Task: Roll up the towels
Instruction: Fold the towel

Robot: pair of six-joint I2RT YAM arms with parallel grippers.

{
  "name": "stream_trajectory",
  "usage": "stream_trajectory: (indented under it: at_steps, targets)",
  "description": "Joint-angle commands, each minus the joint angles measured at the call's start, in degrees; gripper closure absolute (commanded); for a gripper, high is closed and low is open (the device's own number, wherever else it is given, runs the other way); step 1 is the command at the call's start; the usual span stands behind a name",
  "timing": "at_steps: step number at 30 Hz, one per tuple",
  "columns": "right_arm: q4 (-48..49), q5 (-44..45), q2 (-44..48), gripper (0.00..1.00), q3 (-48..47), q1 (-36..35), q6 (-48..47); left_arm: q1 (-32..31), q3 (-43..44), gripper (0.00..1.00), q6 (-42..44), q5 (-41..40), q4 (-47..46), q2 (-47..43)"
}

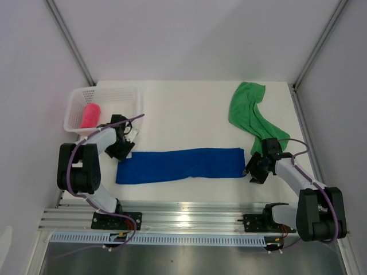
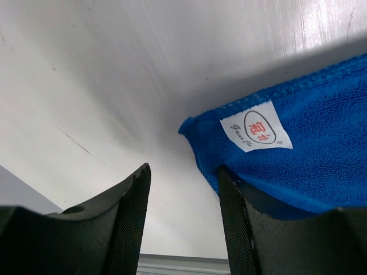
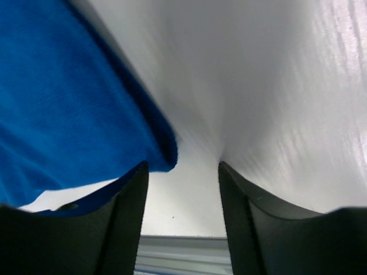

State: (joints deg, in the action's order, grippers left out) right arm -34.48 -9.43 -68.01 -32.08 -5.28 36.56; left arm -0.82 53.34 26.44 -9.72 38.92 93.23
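Note:
The royal blue towel (image 1: 179, 165) lies flat as a long folded strip across the table's middle. My left gripper (image 1: 124, 152) is open at the strip's left end; in the left wrist view the towel's corner with a white label (image 2: 287, 143) lies by my right finger (image 2: 241, 229), nothing between the jaws. My right gripper (image 1: 253, 172) is open at the strip's right end; the towel's corner (image 3: 69, 114) shows by my left finger (image 3: 123, 223). The green towel (image 1: 252, 114) lies crumpled at the back right. The pink-red towel (image 1: 90, 116) sits rolled in the basket.
A white mesh basket (image 1: 117, 94) stands at the back left, just behind my left arm. A metal rail (image 1: 183, 217) runs along the table's near edge. Frame posts rise at both back corners.

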Motion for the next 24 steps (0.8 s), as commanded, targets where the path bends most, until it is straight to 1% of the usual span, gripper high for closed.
stream_trajectory:
  at_steps: [1, 4, 5, 7, 8, 10, 14, 20, 22, 23, 24]
  targets:
    - [3.8, 3.01, -2.65, 0.47, 0.7, 0.27, 1.41, 0.56, 0.09, 0.47, -0.6, -0.48, -1.65, 1.25]
    - [6.09, 2.05, -5.37, 0.63, 0.7, 0.36, 1.76, 0.56, 1.67, 0.47, -0.77, 1.28, 0.01, 2.21]
    - [5.66, 2.57, -5.73, 0.71, 0.44, 0.44, 1.76, 0.56, 2.29, 0.47, -0.77, 1.45, 0.37, 2.57]
    - [4.25, 3.97, -5.12, 0.8, -0.09, 0.44, 1.85, 0.56, 2.82, 0.48, -0.68, 1.28, 0.98, 3.01]
    - [2.24, 4.94, -4.51, 0.86, -0.35, 0.62, 1.85, 0.56, 2.99, 0.49, -0.77, 1.54, 1.16, 3.18]
    - [0.56, 7.49, -1.61, 0.9, -1.32, 0.88, 2.12, 0.56, 3.61, 0.49, -0.77, 2.68, 2.03, 2.92]
    - [-3.04, 8.82, 1.56, 0.98, -2.47, 1.15, 2.03, 0.38, 6.24, 0.49, -0.95, 4.44, 3.44, 2.48]
    - [-3.84, 8.2, 1.65, 0.99, -2.2, 1.24, 1.85, 0.38, 8.27, 0.49, -0.77, 5.49, 5.64, 2.83]
    - [-3.67, 7.85, 1.65, 0.96, -1.94, 1.24, 1.85, 0.38, 8.27, 0.49, -0.86, 6.02, 6.26, 2.75]
    - [-3.93, 7.85, 1.22, 0.84, -2.11, 1.24, 1.68, 0.38, 8.27, 0.49, -0.95, 6.11, 6.52, 2.66]
    - [-4.02, 7.94, 0.86, 0.76, -2.29, 1.24, 1.42, 0.38, 8.27, 0.49, -0.95, 6.02, 6.78, 2.4]
